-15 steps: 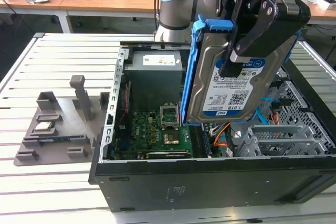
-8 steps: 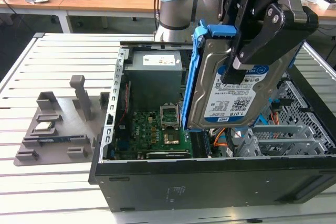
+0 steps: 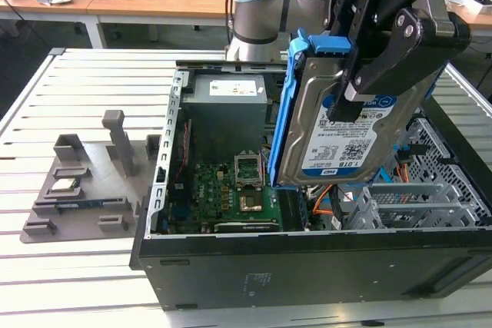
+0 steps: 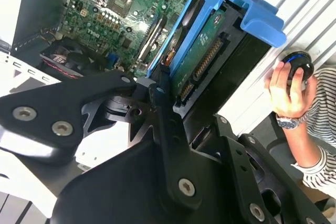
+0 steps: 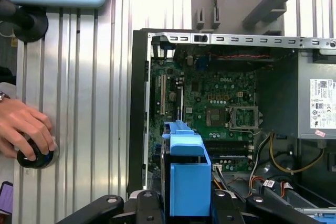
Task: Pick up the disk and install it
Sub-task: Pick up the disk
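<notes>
The pincer (image 3: 347,101) is closed on the disk (image 3: 330,144), with one finger across the labelled face and the other on the back side. Its jaws stand only as wide as the disk is thick. The disk hangs on its edge, with its long axis nearly upright and a little tilted, above the open case (image 3: 307,266) without touching it. Below it lie the motherboard (image 3: 223,190) and, toward the exterior view's right, the metal cage (image 3: 430,193). A hand (image 5: 23,124) rests on a knob (image 5: 34,157) on the surface (image 5: 94,103).
</notes>
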{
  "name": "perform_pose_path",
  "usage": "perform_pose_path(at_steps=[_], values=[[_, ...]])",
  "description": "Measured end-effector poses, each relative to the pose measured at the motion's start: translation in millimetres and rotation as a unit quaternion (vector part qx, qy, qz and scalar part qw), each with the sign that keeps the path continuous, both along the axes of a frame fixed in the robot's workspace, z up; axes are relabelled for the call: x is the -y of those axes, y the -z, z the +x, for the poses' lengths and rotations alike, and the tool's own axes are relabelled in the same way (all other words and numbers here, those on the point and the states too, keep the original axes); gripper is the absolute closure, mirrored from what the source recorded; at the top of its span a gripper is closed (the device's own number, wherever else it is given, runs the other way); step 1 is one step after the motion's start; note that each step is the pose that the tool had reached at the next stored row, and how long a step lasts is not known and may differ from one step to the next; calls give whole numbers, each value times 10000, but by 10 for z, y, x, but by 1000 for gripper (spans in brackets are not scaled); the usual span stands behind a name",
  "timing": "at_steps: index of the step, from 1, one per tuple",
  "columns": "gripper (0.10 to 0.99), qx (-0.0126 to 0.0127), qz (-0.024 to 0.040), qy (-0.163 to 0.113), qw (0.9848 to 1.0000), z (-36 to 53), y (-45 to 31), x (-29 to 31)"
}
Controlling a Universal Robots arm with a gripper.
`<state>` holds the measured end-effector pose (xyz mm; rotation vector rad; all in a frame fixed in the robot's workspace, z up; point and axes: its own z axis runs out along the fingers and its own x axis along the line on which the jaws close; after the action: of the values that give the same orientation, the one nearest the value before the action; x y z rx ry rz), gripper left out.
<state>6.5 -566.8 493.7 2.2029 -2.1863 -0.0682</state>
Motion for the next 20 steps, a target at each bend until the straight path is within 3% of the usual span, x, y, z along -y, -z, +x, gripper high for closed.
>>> perform_pose_path(at_steps=[8,20], values=[[725,0,1,0,10000,189,10,-1],[725,-1,-7,0,10000,543,30,-1]])
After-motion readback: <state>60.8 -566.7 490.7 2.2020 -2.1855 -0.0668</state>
